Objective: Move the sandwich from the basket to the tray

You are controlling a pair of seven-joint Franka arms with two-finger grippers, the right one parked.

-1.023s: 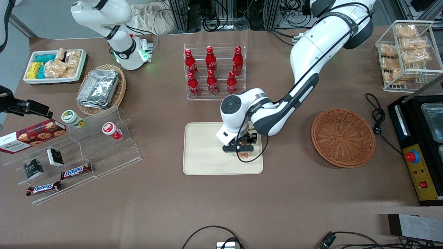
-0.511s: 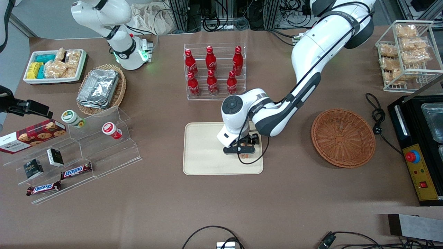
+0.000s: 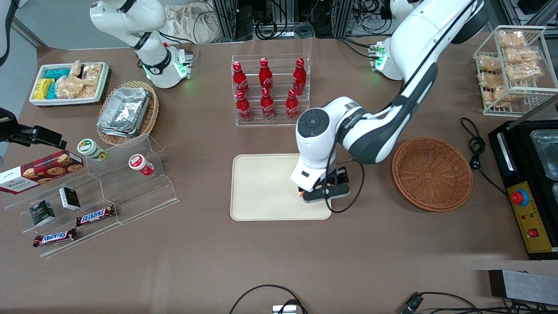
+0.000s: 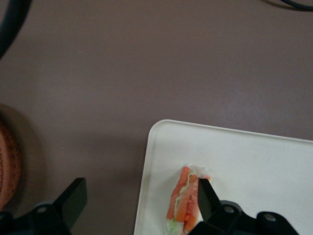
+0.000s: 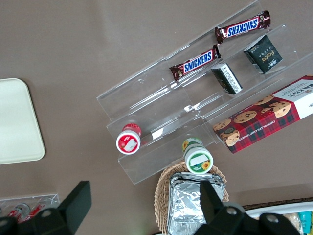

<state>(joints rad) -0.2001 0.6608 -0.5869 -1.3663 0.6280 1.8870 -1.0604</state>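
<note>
Cream-beige tray (image 3: pixel 261 187) bears the wrapped sandwich (image 4: pixel 182 200) at its basket-side edge | gripper (image 3: pixel 324 192) well above, fingers (image 4: pixel 208 198) spread, holding nothing | wicker basket (image 3: pixel 431 173) empty | wedge looks light, soft, wrap likely slippery: pinch gently across the bread faces.

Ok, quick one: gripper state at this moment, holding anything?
Left gripper: open, holding nothing, above the flat cream-beige plastic tray's edge nearest the basket; the wrapped triangular white-bread sandwich lies on the tray well below the fingers.
</note>
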